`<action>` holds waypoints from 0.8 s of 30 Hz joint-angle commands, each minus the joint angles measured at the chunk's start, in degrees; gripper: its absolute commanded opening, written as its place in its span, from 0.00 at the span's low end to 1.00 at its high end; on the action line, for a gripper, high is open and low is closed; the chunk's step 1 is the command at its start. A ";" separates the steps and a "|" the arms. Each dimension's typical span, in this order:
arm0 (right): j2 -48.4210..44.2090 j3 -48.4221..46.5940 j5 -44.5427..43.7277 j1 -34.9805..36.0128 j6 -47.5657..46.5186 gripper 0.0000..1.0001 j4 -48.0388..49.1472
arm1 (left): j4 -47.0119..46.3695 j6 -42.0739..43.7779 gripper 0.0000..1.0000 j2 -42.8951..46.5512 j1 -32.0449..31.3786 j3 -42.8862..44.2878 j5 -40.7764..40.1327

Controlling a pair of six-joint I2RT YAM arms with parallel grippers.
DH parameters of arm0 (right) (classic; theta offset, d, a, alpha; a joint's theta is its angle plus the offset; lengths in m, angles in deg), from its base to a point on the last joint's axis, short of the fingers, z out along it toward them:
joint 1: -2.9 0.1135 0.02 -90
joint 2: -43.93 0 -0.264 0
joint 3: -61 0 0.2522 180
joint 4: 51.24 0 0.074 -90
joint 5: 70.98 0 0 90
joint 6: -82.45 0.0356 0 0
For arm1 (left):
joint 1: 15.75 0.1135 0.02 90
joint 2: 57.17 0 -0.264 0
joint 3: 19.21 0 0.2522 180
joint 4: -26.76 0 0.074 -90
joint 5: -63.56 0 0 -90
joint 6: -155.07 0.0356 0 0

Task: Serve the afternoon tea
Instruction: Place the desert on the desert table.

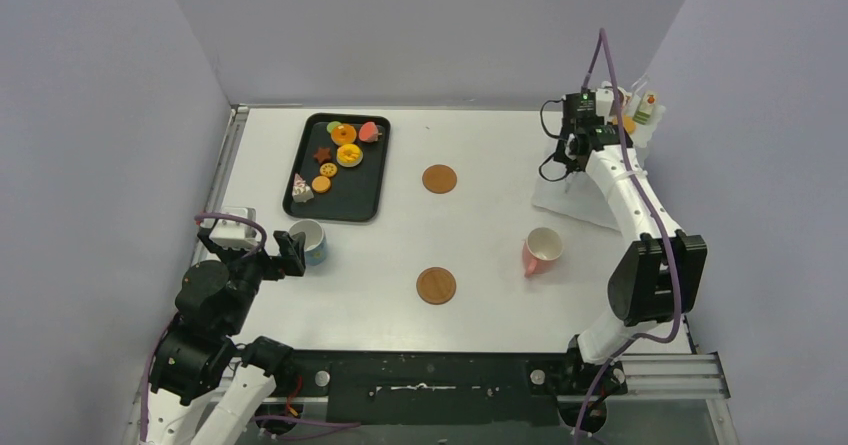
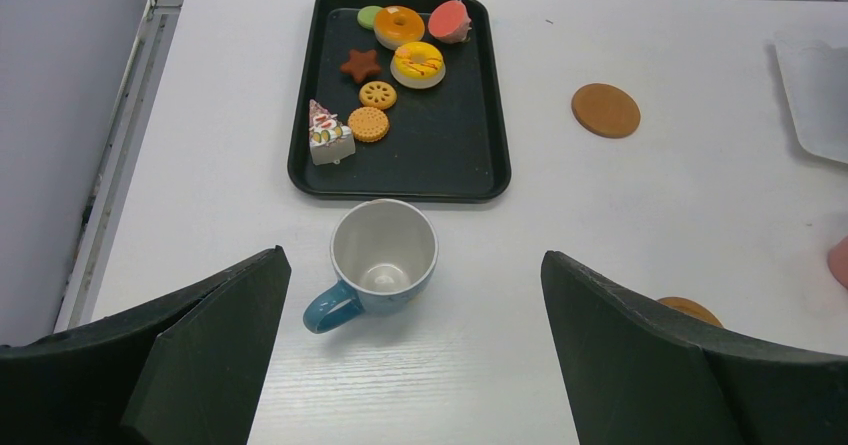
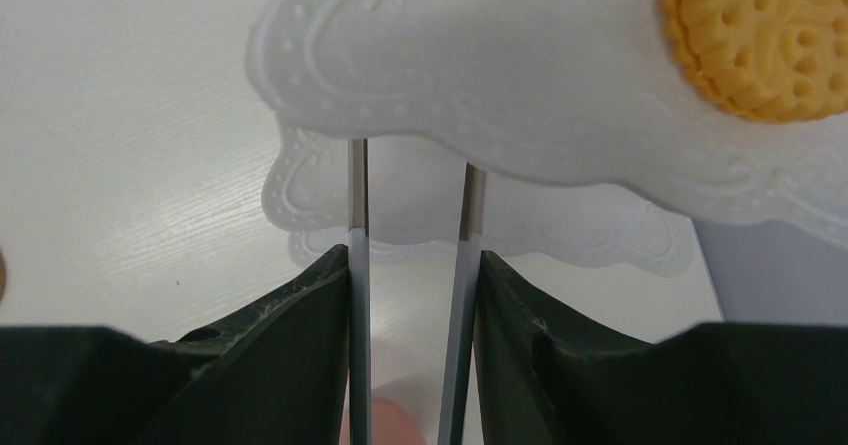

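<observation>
The black tray (image 2: 499, 115) holds eight toy pastries. Along its far edge lie a green disc (image 2: 369, 15), an orange ring tart (image 2: 399, 26) and a pink-red piece (image 2: 449, 21). In front of these sit a brown star cookie (image 2: 361, 64) and a yellow ring tart (image 2: 418, 64), then a small lattice cookie (image 2: 378, 94) and a round cookie (image 2: 368, 123). The cake slice (image 2: 329, 135) stands at the tray's near left.

Just off the tray's near edge stands the blue cup (image 2: 383, 255), upright and empty, its handle turned to the near left. The left gripper (image 2: 410, 265) has its fingers spread wide, well above the cup and not touching it.

To the right of the tray lies a brown coaster (image 1: 439, 178), and a second coaster (image 1: 436, 285) lies nearer the arms. Farther right of the tray, the pink cup (image 1: 541, 250) shows a white inside.

Far right of the tray is the white tiered stand (image 3: 450, 65), with a yellow sandwich cookie (image 3: 765, 35) on its upper plate. The right gripper (image 3: 412, 265) is clamped on the metal tongs (image 3: 358, 205), whose two blades reach under that plate.
</observation>
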 commanded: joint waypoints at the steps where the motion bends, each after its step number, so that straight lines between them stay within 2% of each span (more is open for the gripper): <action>1: 0.25 -1.10 0.14 -0.92 0.83 0.41 3.92 | -3.01 0.91 0.97 -0.01 0.35 0.12 0.41; 10: -0.26 -1.32 0.03 -1.07 0.77 0.47 3.38 | -3.16 0.94 0.97 -0.10 0.37 0.10 0.44; 24: -2.90 -2.33 2.57 0.97 0.86 0.45 0.72 | -3.12 0.91 0.97 0.07 0.34 0.18 0.45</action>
